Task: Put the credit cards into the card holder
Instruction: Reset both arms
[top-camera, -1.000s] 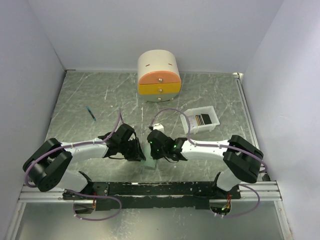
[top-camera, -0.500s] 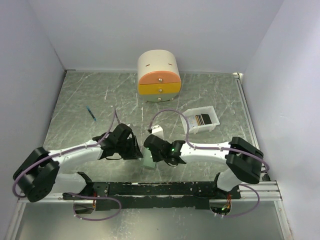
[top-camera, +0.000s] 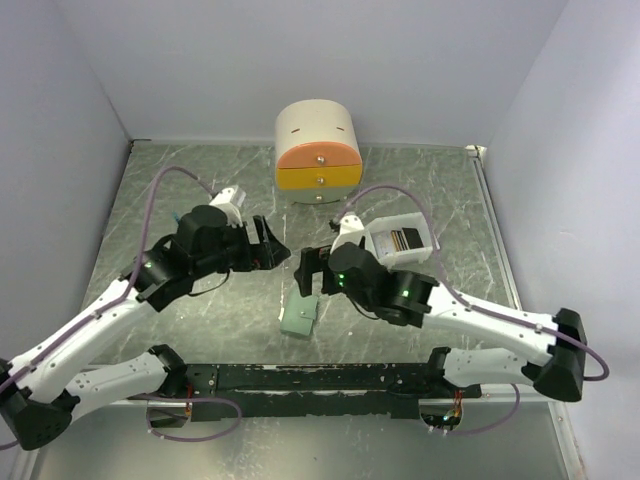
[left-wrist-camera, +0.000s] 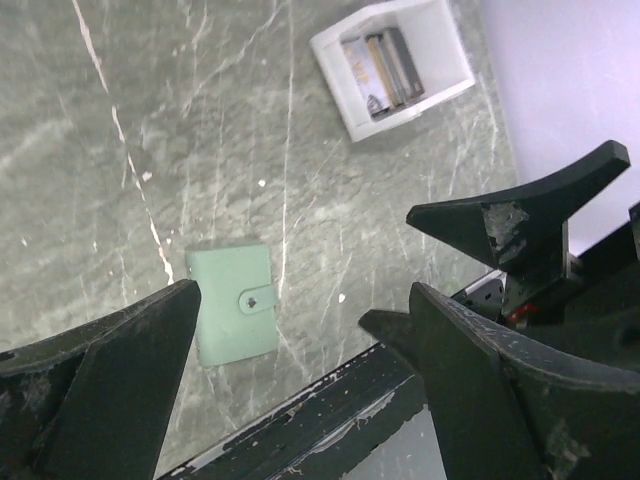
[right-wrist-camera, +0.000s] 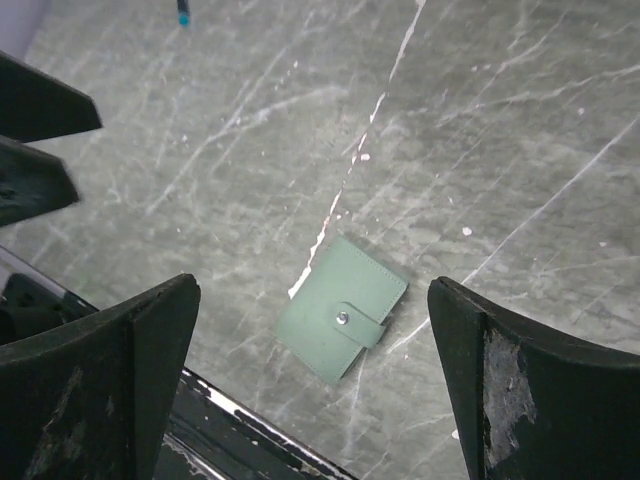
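Moved since before: both my arms have gone up and back from the card holder (top-camera: 299, 318); a second ago the two pincers were low and close together at it.
Card holder: it lies flat and alone on the table (top-camera: 450, 190), folded, its strap snapped shut, near the black front rail (top-camera: 320, 378). It is in almost the same spot as before.
Left pincer (left-wrist-camera: 300, 300): the jaws are spread wide and hold nothing, high above the holder.
Right pincer (right-wrist-camera: 312, 290): also spread wide and empty, looking down on the holder without touching it.
Credit cards (left-wrist-camera: 385, 70): they stand side by side in the white tray (left-wrist-camera: 408, 108), well apart from the holder, further back on the right.
Pen (right-wrist-camera: 183, 10): teal, cut off at the edge of the right wrist view.
Drawer box (top-camera: 318, 150): at the far wall, in the same place as before.
Hard to make out: my right arm covers part of the tray in the top view. I cannot count the cards, and I cannot tell if any card is inside the folded holder.
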